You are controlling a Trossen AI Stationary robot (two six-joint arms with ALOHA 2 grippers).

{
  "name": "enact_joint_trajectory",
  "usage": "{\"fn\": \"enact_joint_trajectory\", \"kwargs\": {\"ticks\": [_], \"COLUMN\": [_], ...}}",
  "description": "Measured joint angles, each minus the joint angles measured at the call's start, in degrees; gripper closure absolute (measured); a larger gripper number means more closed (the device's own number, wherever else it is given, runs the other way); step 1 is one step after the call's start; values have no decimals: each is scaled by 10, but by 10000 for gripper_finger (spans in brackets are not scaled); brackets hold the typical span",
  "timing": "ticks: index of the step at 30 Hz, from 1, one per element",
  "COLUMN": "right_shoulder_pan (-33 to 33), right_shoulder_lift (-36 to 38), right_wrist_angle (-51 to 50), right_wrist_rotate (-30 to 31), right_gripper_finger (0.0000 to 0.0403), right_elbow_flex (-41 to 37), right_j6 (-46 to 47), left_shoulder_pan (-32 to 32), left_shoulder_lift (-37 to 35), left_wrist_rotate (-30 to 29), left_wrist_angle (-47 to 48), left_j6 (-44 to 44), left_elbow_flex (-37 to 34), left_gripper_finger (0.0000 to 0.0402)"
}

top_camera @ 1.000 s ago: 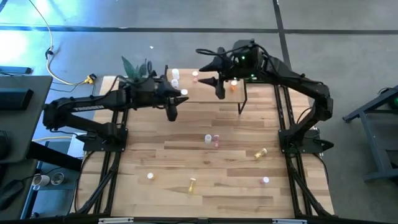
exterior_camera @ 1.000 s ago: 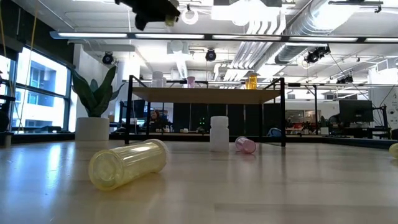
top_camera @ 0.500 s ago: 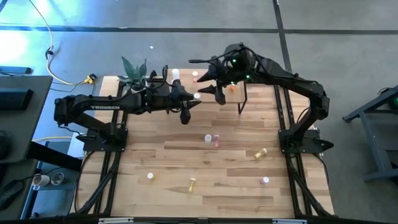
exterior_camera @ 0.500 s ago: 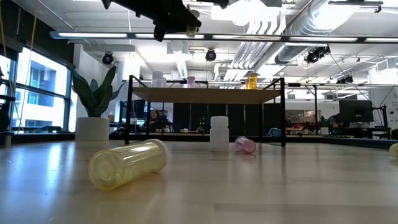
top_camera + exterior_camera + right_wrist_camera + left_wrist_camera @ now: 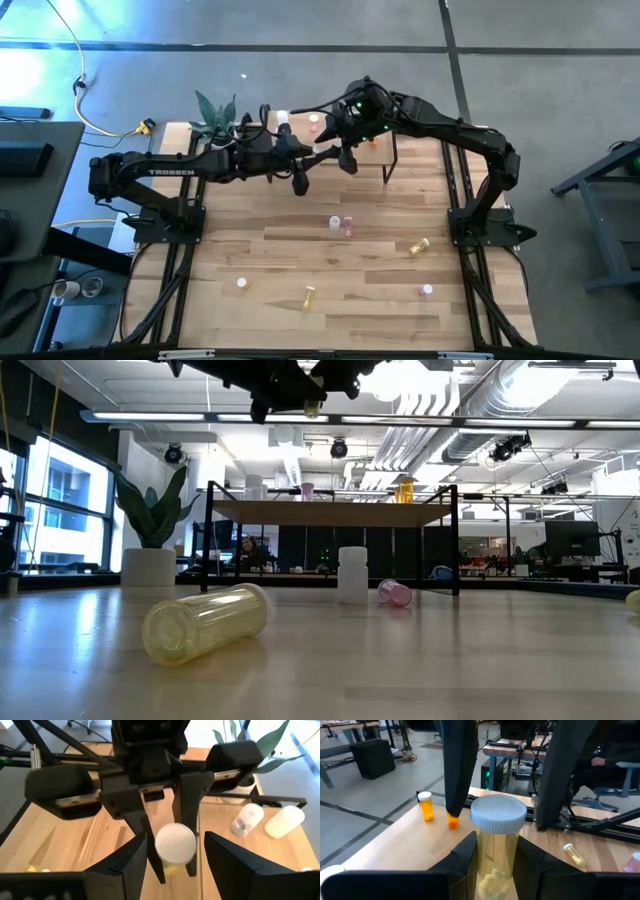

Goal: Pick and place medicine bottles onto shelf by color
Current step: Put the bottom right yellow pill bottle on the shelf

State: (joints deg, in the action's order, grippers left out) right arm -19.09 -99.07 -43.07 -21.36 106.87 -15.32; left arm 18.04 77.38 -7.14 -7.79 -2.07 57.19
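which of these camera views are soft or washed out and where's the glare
Low view: the lying pale yellow bottle up close looks soft, ceiling lights blow out. Right wrist view: the held bottle's white cap is blurred and overexposed. High view: bright glare on the floor at top left.

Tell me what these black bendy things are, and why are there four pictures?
They are two robot arms at a wooden table. One picture looks down from above, one looks level across the tabletop, and two come from cameras on the arms' wrists. Small medicine bottles are scattered about, like the lying bottle and the white bottle. More stand on the shelf. The left pincer holds a yellow bottle with a white cap up in the air. The right pincer is open, facing it close by.
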Motion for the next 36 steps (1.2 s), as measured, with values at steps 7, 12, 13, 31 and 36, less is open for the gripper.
{"fn": "enact_joint_trajectory", "kwargs": {"ticks": [7, 12, 13, 31, 36], "right_shoulder_pan": [0, 0, 0, 1, 1], "right_shoulder_lift": [0, 0, -2, -8, -8], "right_wrist_angle": [1, 0, 0, -5, -4], "right_wrist_rotate": [-1, -4, -10, -22, -21], "right_gripper_finger": [215, 215, 215, 297, 301], "right_elbow_flex": [0, 0, 0, 0, 0], "right_j6": [2, 13, 15, 24, 24], "left_shoulder_pan": [0, 0, 0, 0, 0], "left_shoulder_lift": [0, 0, 0, 0, 0], "left_wrist_rotate": [0, 0, 0, 1, 1], "left_wrist_angle": [0, 0, 0, 2, 2], "left_j6": [8, 8, 8, 23, 23], "left_elbow_flex": [0, 0, 0, 0, 0], "left_gripper_finger": [319, 319, 319, 319, 318]}}
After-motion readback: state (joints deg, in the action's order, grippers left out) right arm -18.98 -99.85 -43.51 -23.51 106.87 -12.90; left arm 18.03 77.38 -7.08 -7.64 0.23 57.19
